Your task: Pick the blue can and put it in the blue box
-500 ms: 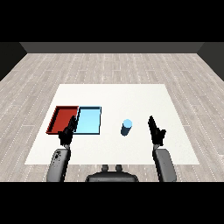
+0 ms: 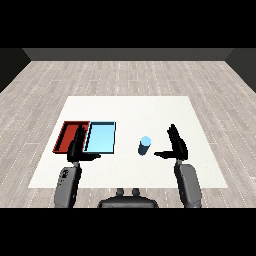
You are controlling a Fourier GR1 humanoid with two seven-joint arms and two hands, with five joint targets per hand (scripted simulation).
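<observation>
You are looking at a white table (image 2: 150,107). Your right hand (image 2: 177,144) is hovering with fingers straight, thumb pointing left. The blue can (image 2: 145,145) is standing upright just left of that thumb, untouched.

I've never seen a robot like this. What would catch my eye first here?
Probably the small light blue cylindrical can, upright and alone on the white table. The black right hand is open beside it, not touching. To the left lie a red tray and a light blue tray, side by side.
</observation>
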